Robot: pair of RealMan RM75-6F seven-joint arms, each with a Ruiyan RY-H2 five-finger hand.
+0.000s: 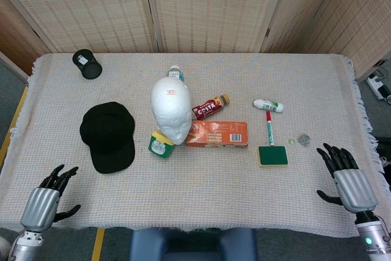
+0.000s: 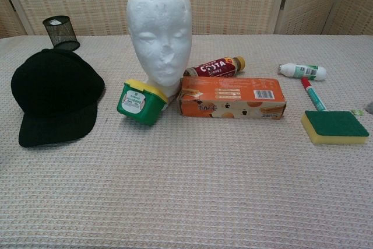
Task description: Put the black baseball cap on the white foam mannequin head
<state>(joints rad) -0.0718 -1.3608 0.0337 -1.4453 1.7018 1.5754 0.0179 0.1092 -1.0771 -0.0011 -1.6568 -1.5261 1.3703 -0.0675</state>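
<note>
The black baseball cap [image 1: 109, 135] lies flat on the cloth at the left, brim toward me, also plain in the chest view [image 2: 55, 97]. The white foam mannequin head [image 1: 172, 109] stands upright in the middle, bare, facing me [image 2: 159, 30]. My left hand [image 1: 47, 198] hovers at the front left edge, well below the cap, fingers apart and holding nothing. My right hand [image 1: 346, 176] is at the front right edge, fingers spread, empty. Neither hand shows in the chest view.
A green tub with a yellow lid [image 1: 160, 143] and an orange box [image 1: 217, 133] stand against the head's base. Behind are a Costa bottle [image 1: 210, 107] and another bottle [image 1: 176, 73]. A sponge [image 1: 272, 154], marker [image 1: 269, 125], white tube [image 1: 268, 106] lie right; a black mesh cup [image 1: 87, 63] far left.
</note>
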